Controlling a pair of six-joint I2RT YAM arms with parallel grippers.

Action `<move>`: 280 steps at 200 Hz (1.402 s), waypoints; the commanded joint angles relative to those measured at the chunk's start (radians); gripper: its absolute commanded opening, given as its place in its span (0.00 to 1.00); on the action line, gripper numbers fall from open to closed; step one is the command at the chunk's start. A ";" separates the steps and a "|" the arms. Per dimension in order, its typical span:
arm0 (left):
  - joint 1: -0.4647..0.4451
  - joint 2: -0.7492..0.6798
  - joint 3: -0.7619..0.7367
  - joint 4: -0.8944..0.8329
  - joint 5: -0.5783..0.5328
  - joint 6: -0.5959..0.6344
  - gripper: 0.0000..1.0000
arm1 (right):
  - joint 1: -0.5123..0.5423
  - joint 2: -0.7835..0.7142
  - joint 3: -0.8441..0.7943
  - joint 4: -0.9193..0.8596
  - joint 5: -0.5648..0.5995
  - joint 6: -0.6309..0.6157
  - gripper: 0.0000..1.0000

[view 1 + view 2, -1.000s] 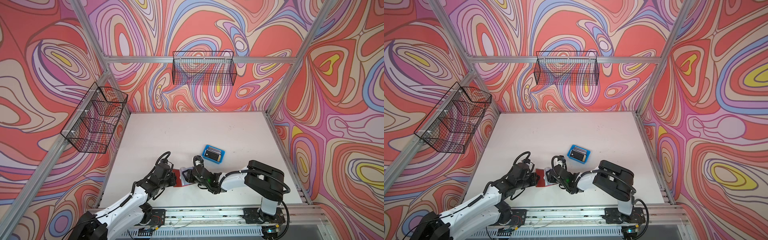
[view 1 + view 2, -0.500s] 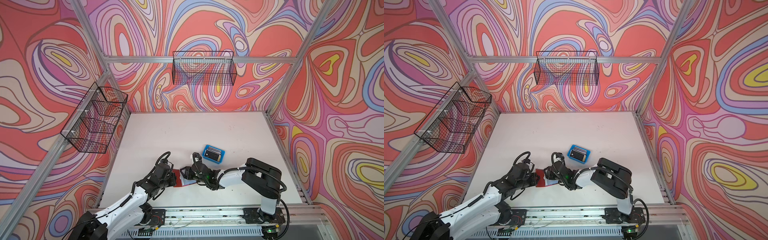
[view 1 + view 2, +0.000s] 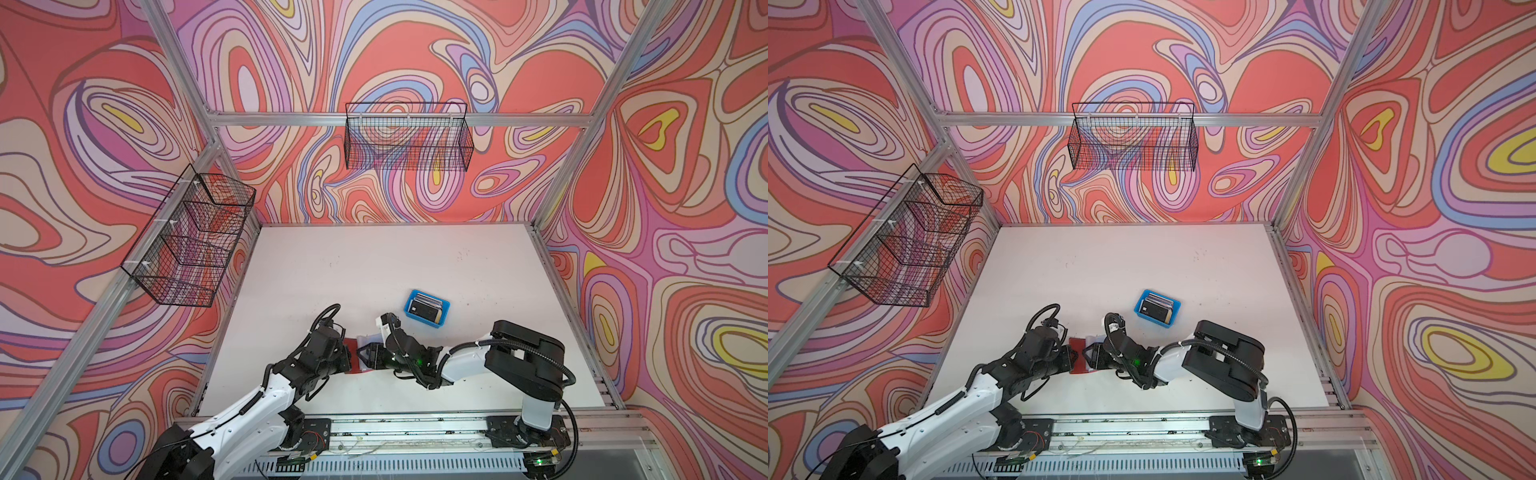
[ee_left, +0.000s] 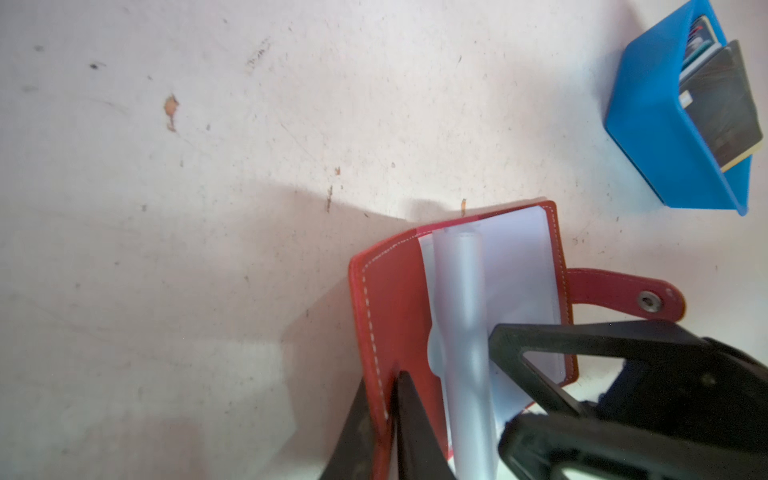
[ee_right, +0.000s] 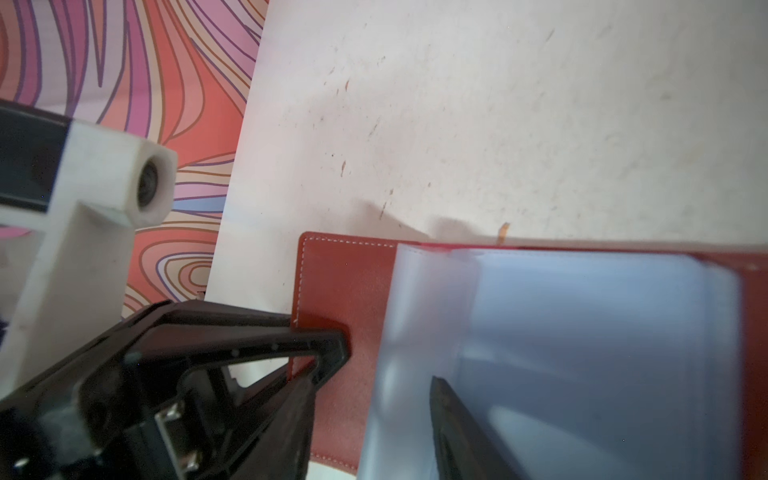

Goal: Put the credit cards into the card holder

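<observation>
Credit cards [image 3: 426, 306] [image 3: 1156, 309] sit stacked in a small blue tray [image 3: 429, 323] [image 3: 1158, 322] on the white surface [image 3: 374, 257], with a black-faced card at the front of the stack. In the left wrist view they lean against one wall of the tray. The card holder [image 3: 352, 356] [image 3: 1077, 354] lies open on the surface near the tray, on the side towards the robot's base and between the two arms. It has a red-brown cover with white stitching along the rim. The left gripper [image 3: 347, 360] [image 4: 380, 388] has its jaws clenched on the outer edge of one cover half, one jaw on each face of the leather. A snap-button tab [image 4: 623, 293] sticks out from the other half, which lies flat on the surface. Greyish clear plastic sleeves [image 4: 519, 266] [image 5: 582, 332] fan out from the spine: one bulges upward, and the rest lie over the flat half. The right gripper [image 3: 368, 355] [image 3: 1093, 355] reaches in from the opposite side, low over those sleeves. In the right wrist view one of its jaws pokes in among the sleeves, while the other shows to its left, over the red-brown cover. I cannot tell whether its jaws pinch a sleeve or merely rest there.
</observation>
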 commanded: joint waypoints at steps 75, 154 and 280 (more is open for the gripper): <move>0.103 -0.085 0.009 -0.167 -0.067 -0.036 0.51 | 0.009 0.032 -0.009 0.120 -0.028 0.022 0.46; 0.111 -0.259 0.215 -0.366 -0.158 -0.038 0.54 | 0.009 0.024 -0.022 0.101 0.014 0.000 0.44; 0.110 -0.051 0.067 -0.032 0.162 -0.064 0.47 | 0.009 -0.141 -0.087 -0.207 0.189 -0.028 0.45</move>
